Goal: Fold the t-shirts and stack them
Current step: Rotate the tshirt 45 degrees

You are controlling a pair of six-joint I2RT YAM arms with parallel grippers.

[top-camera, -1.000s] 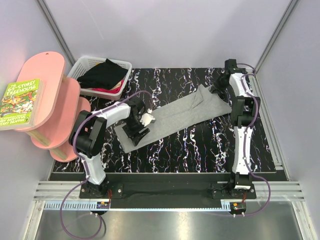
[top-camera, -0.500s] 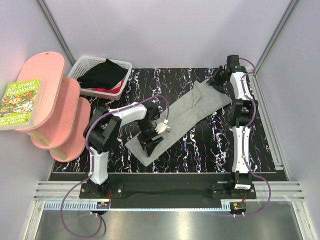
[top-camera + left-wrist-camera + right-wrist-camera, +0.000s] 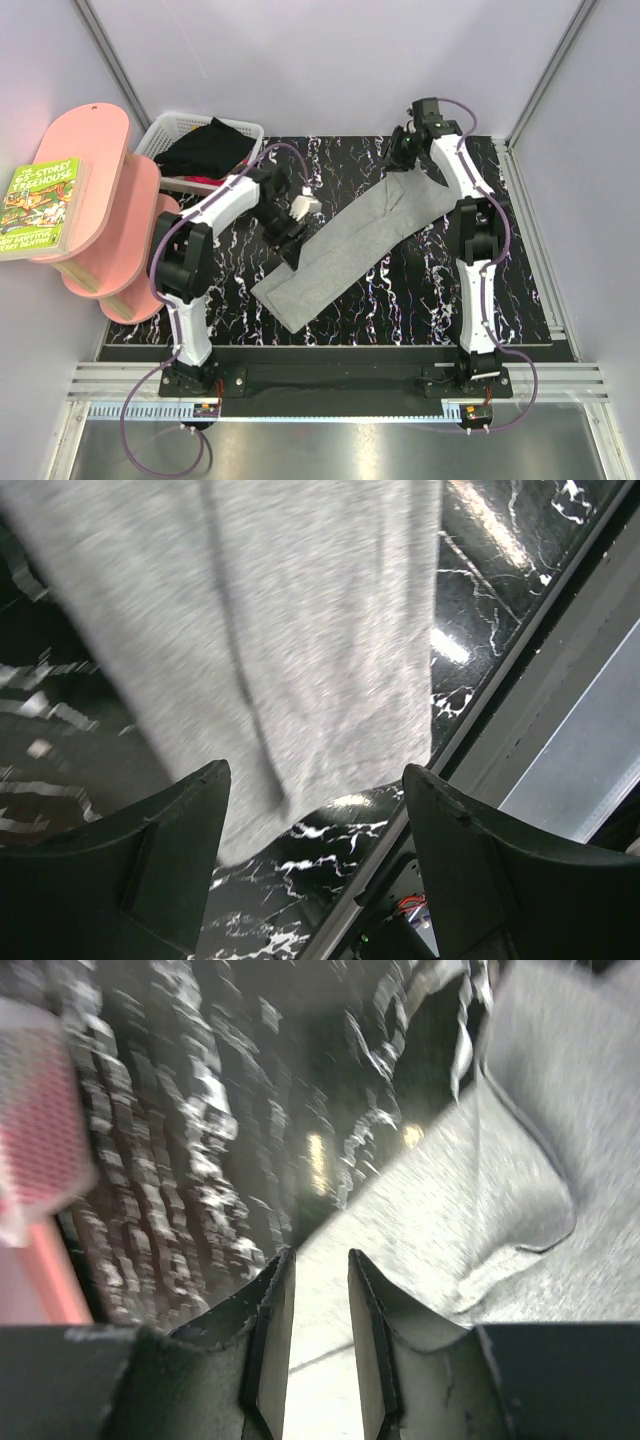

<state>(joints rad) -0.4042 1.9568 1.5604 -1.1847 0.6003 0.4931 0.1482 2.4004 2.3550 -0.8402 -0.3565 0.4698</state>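
Logged two t-shirts: grey t-shirt [image 3: 350, 250] stretched slantwise on the desk [image 3: 400, 300], black t-shirt [image 3: 205, 148] heaped in the one basket [image 3: 165, 128]; my left pincer [image 3: 312, 775] gaped empty over the grey, my right pincer [image 3: 320, 1258] stood narrowly parted at its far end.

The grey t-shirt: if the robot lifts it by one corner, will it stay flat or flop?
Probably flop: the grey t-shirt lies as thin cloth with soft creases at its far end, so it would likely sag. Being so thin, it looks light too. Pushed on the glossy table, it may bunch up rather than slide whole.
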